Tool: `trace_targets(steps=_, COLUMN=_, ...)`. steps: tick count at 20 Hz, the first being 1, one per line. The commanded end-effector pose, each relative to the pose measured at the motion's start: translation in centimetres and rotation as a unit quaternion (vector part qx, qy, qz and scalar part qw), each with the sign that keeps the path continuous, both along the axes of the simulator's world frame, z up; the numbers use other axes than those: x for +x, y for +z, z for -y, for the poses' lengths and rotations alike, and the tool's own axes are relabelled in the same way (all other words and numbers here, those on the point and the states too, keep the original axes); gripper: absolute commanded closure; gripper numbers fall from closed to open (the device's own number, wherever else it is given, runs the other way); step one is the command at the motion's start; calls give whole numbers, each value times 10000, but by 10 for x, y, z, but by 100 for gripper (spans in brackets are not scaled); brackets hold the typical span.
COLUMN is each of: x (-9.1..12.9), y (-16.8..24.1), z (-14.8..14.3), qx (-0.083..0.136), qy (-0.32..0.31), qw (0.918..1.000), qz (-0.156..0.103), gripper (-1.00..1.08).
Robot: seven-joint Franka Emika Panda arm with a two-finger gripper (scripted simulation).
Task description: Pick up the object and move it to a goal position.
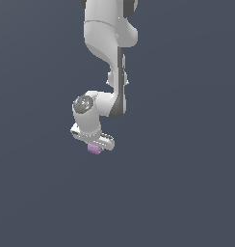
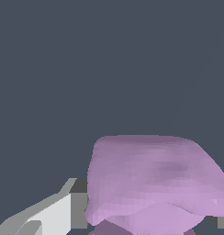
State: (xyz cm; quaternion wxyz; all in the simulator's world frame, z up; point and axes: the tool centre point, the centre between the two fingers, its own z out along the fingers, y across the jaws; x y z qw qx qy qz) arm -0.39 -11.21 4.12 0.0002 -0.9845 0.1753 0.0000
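Observation:
The object (image 1: 94, 148) is a small lilac-purple lump right under the white hand of my gripper (image 1: 95, 144) in the exterior view. In the wrist view the object (image 2: 150, 183) fills the space between my fingers. One white and grey finger (image 2: 72, 209) presses against one side of it, and only the tip of the other finger (image 2: 222, 223) shows at its other side. The gripper is shut on the object. No dark patch shows just below the lump. I cannot tell whether it touches the ground.
The white arm (image 1: 107, 43) comes down from the top of the exterior view. The ground (image 1: 187, 183) is a plain dark blue-grey surface all around. No goal marker shows in either view.

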Motion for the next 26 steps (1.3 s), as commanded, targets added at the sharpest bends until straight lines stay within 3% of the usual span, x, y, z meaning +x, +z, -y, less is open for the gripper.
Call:
trace_targets(steps=1, x=0, y=0, z=0, qx=0, qy=0, qw=10000, qz=0, gripper=108)
trace_targets(steps=12, x=10, y=40, z=-27, qx=-2, qy=-1, qw=10000, qz=-1, gripper=108)
trace_targets(steps=26, x=43, y=171, z=-116, qx=-10, qy=-5, qw=10000, qz=-1, gripper=108)
